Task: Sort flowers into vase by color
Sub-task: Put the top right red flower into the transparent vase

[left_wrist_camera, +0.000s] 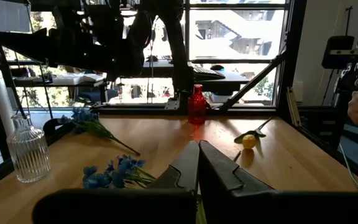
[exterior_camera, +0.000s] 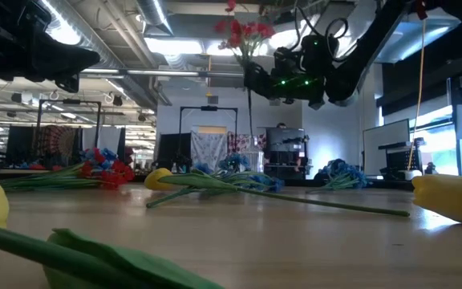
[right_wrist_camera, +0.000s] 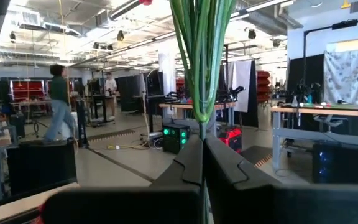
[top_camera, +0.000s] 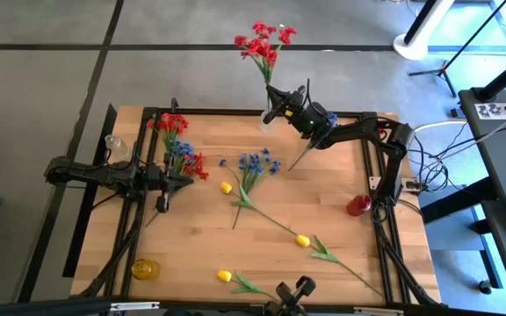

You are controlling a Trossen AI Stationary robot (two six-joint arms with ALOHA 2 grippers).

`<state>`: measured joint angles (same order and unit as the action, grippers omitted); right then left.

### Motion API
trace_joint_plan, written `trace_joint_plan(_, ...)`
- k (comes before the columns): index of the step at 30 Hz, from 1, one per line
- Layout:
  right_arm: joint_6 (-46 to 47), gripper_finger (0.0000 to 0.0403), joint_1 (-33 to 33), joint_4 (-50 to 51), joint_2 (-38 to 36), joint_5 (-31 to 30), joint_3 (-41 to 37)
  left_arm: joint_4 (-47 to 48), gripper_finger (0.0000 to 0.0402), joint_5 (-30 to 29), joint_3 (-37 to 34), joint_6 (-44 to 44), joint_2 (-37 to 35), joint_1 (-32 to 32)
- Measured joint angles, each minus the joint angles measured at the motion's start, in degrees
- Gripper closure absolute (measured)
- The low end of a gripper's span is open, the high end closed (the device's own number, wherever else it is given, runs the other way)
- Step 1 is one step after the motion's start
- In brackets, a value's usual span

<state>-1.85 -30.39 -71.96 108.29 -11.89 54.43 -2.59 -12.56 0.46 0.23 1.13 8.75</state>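
While the right gripper (top_camera: 281, 104) hung at the tabletop's (top_camera: 341, 219) 12 o'clock edge | jaws clamped on red flowers (top_camera: 262, 41), stems upright, blooms overhead | clear vase (top_camera: 267, 119) just beside | left gripper (top_camera: 185, 182) at 9 o'clock, jaws together, empty.

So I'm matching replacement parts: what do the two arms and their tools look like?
Both arms are dark, nearly black, with jointed links. The right arm has black cables along it and green indicator lights near its wrist. The left tool and the right tool each have two smooth, tapered dark fingers.
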Motion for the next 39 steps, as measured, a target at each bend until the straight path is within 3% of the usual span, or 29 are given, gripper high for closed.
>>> trace_joint_plan(13, -0.58, 0.0398, -0.02, 2.79, 0.00, -0.03, 0.00, -0.42, 0.0399, 0.00, 0.00, 0.15, 0.00, 0.02)
trace_joint_plan(21, -0.59, 0.0398, -0.02, 6.90, 0.00, -0.03, 0.02, -8.81, 0.0399, 1.95, 0.06, -8.98, -0.02, 0.00)
trace_joint_plan(35, -1.65, 0.0397, 0.00, 10.35, 0.00, -1.56, 0.02, -9.72, 0.0399, 2.04, 0.01, -6.20, 0.00, 0.00)
trace_joint_plan(39, -1.66, 0.0397, 0.04, 10.79, 0.00, -1.56, 0.02, -9.70, 0.0399, 4.86, 0.01, -6.10, 0.00, 0.02)
